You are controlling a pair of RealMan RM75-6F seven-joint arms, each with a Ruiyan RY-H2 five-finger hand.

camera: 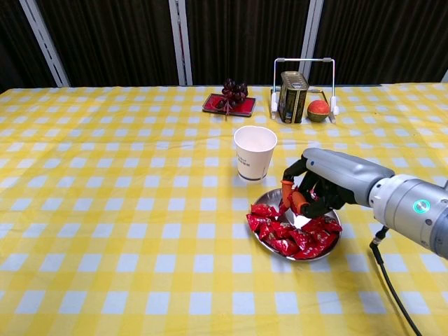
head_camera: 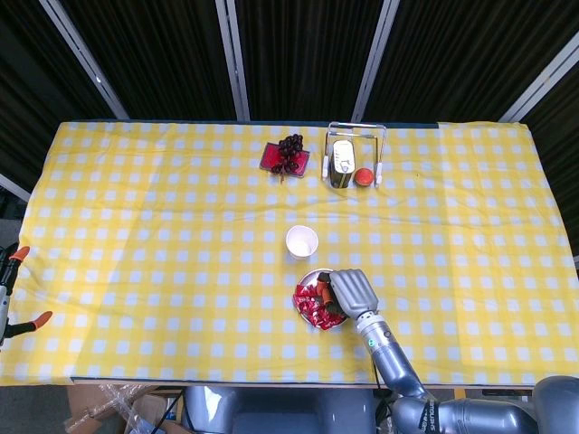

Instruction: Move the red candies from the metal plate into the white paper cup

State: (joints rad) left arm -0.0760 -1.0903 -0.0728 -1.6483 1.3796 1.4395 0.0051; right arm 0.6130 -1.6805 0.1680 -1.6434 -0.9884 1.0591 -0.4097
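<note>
A metal plate point(camera: 301, 221) heaped with red wrapped candies point(camera: 285, 235) lies just in front of the white paper cup point(camera: 255, 152), which stands upright. My right hand point(camera: 323, 183) hovers low over the plate's far right part, fingers curled in around a red candy, a short way right of the cup. From the head view, the right hand point(head_camera: 351, 291) covers the right half of the plate point(head_camera: 308, 276), the candies point(head_camera: 312, 304) show to its left and the cup point(head_camera: 302, 241) sits just beyond. My left hand shows only at the left edge of the head view.
A red tray with dark grapes point(camera: 229, 101) and a wire rack holding a tin point(camera: 294, 87) stand at the back. An orange-red fruit point(camera: 318, 110) lies beside the tin. Yellow checked cloth covers the table; my left hand's orange fingertips show at its left edge.
</note>
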